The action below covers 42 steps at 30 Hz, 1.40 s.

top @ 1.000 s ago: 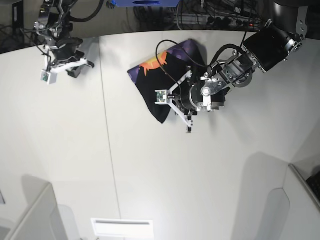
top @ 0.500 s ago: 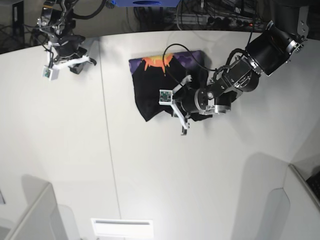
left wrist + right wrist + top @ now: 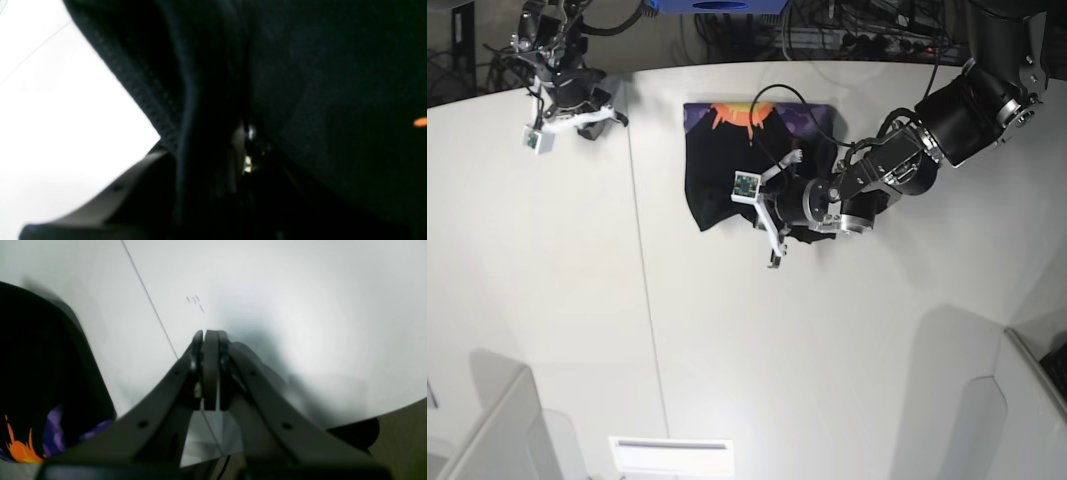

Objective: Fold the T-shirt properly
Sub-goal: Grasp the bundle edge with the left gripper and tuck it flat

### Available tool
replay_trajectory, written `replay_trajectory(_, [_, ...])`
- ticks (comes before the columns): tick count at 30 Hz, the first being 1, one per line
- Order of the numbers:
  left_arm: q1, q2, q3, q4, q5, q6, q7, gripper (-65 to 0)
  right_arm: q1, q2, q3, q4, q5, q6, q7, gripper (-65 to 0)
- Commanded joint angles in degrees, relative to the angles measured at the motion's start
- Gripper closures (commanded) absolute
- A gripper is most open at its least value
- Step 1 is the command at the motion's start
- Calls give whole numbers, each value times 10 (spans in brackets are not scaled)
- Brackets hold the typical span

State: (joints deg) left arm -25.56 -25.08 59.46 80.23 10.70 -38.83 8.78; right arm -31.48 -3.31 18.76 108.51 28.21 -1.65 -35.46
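The black T-shirt [image 3: 717,170] lies bunched on the white table [image 3: 827,350], its orange and purple print [image 3: 742,115] along the far side. My left gripper [image 3: 777,225] is at the shirt's near right edge, shut on the black cloth. In the left wrist view the T-shirt [image 3: 333,83] fills the middle and right, with a hemmed edge running down between the jaws; one grey finger [image 3: 116,193] shows at lower left. My right gripper [image 3: 587,118] hovers over the table's far left corner, apart from the shirt. Its fingertips [image 3: 210,336] are pressed together and empty, with the T-shirt [image 3: 33,373] at the left edge.
A thin seam [image 3: 642,280] runs front to back through the table, left of the shirt. Grey partitions stand at the near left [image 3: 497,430] and near right [image 3: 1027,400]. A white slot [image 3: 672,455] sits at the front edge. Cables [image 3: 847,35] lie behind the far edge.
The left gripper has swung left with the cloth, and the shirt has turned so that its print now lies along the far edge. The right gripper has drifted slightly farther back.
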Motion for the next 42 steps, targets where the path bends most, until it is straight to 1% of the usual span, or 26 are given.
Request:
replay_trajectory(1, [-2,-2,2,2,4,-12,12,0,-2,2,3,8,2,2,10,0])
replay_trajectory(4, [-2,-5,3,2,3,-12,15,0,-2,2,3,8,2,2,10,0])
replay_trajectory(9, [-2,-2,-3,2,2,-12,84,0,1,2,2,8,2,2,10,0])
replay_trajectory(21, [-8,-1,-3,3,3,-12,89,0,3,2,2,8,2,2,10,0])
replay_trajectory(22, [-9,0,-3,3,3,-12,89,-12,3,2,2,8,2,2,10,0])
replay_trajectory(24, [-9,5,-3,3,3,-12,89,-148,3,2,1,8,2,2,10,0])
replay_trajectory(26, [-9,10,-3,3,5,-12,89,-245,3,2,0,8,2,2,10,0])
replay_trajectory(28, [-15,11,-4,3,5,-12,89,-314,3,2,-1,8,2,2,10,0])
replay_trajectory(29, [-18,11,-4,4,3,-12,89,-334,3,2,-1,8,2,2,10,0])
replay_trajectory(30, [-21,11,-3,4,3,-12,89,-351,2,2,-2,8,2,2,10,0])
replay_trajectory(32, [-35,15,-4,7,3,-12,89,-362,1,2,-2,8,2,2,10,0])
replay_trajectory(34, [-45,23,-4,7,3,-12,89,-362,1,2,-2,8,2,2,10,0])
replay_trajectory(42, [-67,24,-4,33,2,-12,89,-367,-1,2,-3,8,2,2,10,0])
